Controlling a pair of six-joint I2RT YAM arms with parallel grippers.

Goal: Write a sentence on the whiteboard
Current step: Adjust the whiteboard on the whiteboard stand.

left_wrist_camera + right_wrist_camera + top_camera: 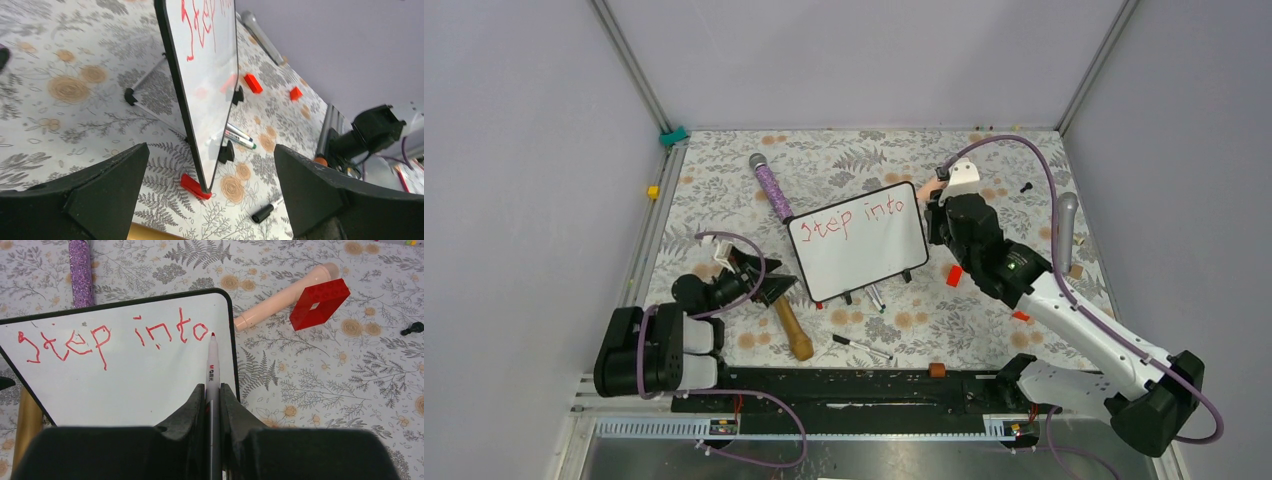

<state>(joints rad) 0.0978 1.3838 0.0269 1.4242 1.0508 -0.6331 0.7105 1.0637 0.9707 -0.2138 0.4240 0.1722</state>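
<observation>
Our whiteboard [864, 262] is a white rectangle with a thin black frame, rounded corners and little black feet along the lower edge. It's propped up tilted on the counter [984, 330], not lying flat, with thin legs behind it. Its upper left corner sits just beside the handle end of the purple glitter microphone [773, 186]. The sentence [98, 340] reads "step into" in wobbly red marker, one line along the top edge, starting at the corner nearest the microphone. The rest of the surface is plain white.

right gripper [212, 390] clamps red marker [212, 360], tip just beside lettering [101, 347] "step into" on whiteboard [140, 390].
</observation>
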